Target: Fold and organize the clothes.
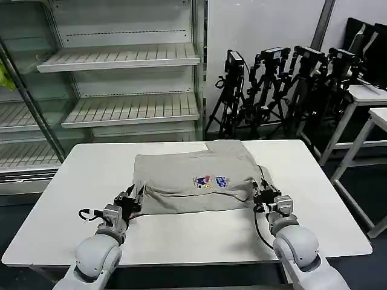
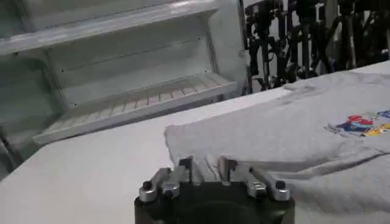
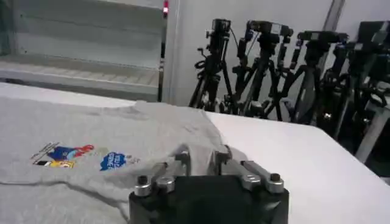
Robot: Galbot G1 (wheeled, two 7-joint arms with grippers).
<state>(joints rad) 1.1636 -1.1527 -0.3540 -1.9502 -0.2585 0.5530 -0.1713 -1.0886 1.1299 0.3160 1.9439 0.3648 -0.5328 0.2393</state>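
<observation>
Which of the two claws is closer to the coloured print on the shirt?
The right claw, at the shirt's near right corner. The print sits right of the shirt's centre, so the left claw at the opposite near corner is farther from it.

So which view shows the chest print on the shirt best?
The left wrist view cuts the chest print at the frame edge, and the head view shows it whole but small on the shirt. The right wrist view is best: the print sits close, whole and unblocked.
</observation>
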